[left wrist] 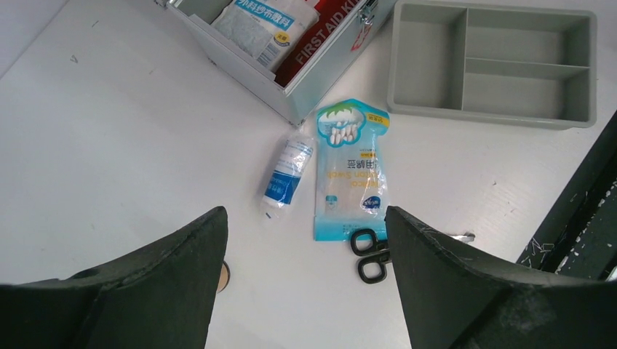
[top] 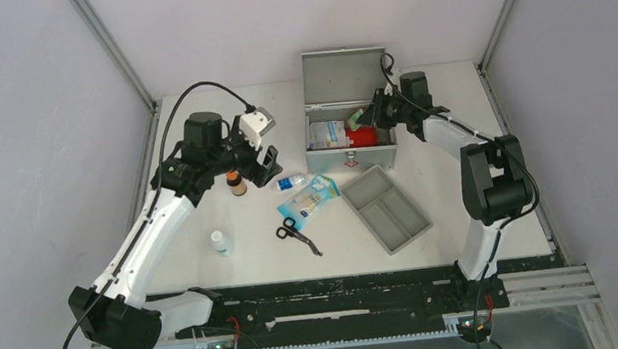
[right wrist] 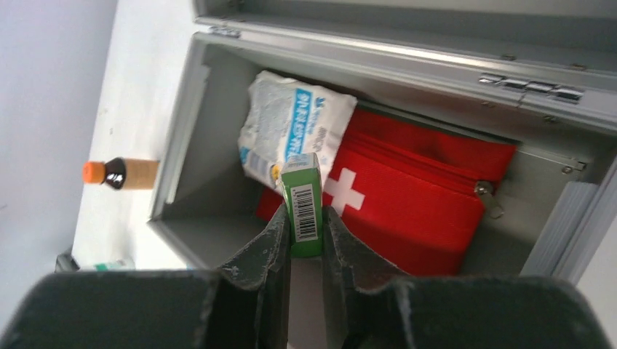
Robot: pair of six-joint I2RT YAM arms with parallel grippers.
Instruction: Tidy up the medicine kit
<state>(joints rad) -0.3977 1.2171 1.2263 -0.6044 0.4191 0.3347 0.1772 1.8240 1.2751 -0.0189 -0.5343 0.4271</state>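
Medicine kit point(top: 372, 156) sits at the far middle of a smooth white desk point(top: 340, 261), closed in by plain pale walls point(top: 27, 125) with metal posts in the far corners. It is a grey sheet-metal box, rectangular, its long axis running left to right. The hinged lid stands up on the far side and the latch front faces the near edge. Inside lie a red fabric pouch point(right wrist: 429, 196) with a white cross and a crinkly white packet point(right wrist: 287, 123). Right gripper point(right wrist: 305, 218) is closed on a small green carton point(right wrist: 302, 185) over the open box. Left gripper point(left wrist: 303, 214) hovers left of the kit, jaws wide apart and empty. Just near of the kit lies a grey plastic tray point(top: 386, 210), set at an angle, with a glossy blue sachet point(top: 312, 195) to its left
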